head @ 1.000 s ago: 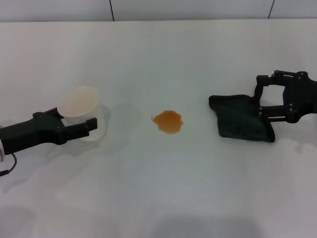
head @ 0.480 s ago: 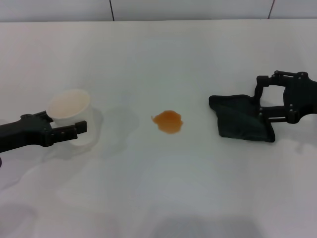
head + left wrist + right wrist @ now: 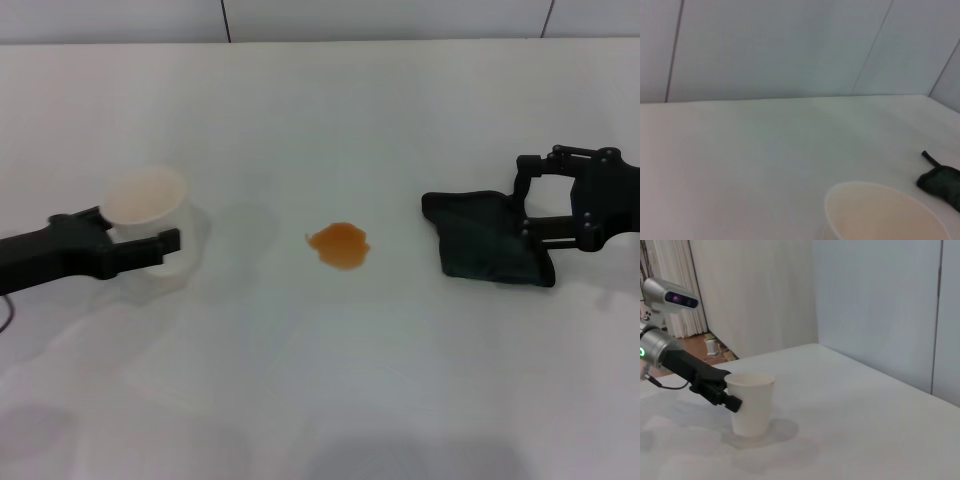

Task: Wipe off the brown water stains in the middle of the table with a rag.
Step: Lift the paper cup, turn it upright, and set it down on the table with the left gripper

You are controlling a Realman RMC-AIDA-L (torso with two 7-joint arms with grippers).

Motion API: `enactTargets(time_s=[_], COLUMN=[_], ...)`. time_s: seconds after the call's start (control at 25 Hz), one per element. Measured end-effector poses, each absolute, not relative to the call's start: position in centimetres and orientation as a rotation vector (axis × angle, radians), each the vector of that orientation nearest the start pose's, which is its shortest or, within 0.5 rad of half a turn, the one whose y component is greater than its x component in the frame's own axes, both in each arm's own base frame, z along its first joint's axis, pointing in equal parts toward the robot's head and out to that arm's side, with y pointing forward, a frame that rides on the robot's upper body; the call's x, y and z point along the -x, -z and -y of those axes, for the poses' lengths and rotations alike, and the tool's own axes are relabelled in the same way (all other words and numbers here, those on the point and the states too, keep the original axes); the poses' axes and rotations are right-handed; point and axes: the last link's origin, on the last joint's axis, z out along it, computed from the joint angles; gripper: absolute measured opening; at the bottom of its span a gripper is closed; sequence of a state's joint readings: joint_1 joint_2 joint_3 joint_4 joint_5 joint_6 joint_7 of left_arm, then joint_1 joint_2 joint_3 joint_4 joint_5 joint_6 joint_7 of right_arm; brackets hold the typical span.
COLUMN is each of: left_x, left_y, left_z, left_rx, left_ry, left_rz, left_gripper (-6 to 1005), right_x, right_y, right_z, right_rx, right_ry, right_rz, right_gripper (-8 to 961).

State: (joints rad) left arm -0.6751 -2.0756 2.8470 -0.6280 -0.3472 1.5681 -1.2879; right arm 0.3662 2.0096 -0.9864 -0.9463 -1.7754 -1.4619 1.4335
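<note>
Head view: the white desk (image 3: 330,130) fills the scene, and near its middle sits the brown water stain (image 3: 339,244), a small orange-brown blotch with an irregular rounded edge, lying bare with nothing touching it. Well to its right lies the rag (image 3: 487,238), a dark green-black cloth spread flat on the desk. The right gripper (image 3: 530,207) sits at the rag's right edge, its fingers spread apart, the nearer one over the cloth's right margin; whether it presses on the cloth cannot be told. Well to the left of the stain stands a white paper cup (image 3: 150,225), upright with its mouth open upward. The left gripper (image 3: 135,236) reaches in from the left side and is clamped on the cup, one finger across its near side and the other at its far side just below the rim.

The right wrist view shows the same cup (image 3: 750,402) standing on the desk, with the left gripper's dark fingers (image 3: 722,395) against its wall. The left wrist view shows the cup's rim close up and a corner of the rag far off.
</note>
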Motion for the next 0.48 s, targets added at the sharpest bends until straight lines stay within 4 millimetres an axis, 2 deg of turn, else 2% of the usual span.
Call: enactTargets(time_s=[0.24, 0.48], left_x=[31.9, 30.9], left_y=[0.4, 1.9], left_z=[-34.1, -35.3], left_rx=[2.451, 2.472], left_ry=[0.513, 0.487], left_rz=[0.883, 0.820], left_gripper=[872, 871], right_x=[-26.1, -26.1], right_y=[-4.3, -4.3], right_z=[-33.2, -33.2], right_rx=[2.658, 2.657], right_ry=[-0.551, -0.550], right_rz=[-0.399, -0.400], right_gripper=[857, 858])
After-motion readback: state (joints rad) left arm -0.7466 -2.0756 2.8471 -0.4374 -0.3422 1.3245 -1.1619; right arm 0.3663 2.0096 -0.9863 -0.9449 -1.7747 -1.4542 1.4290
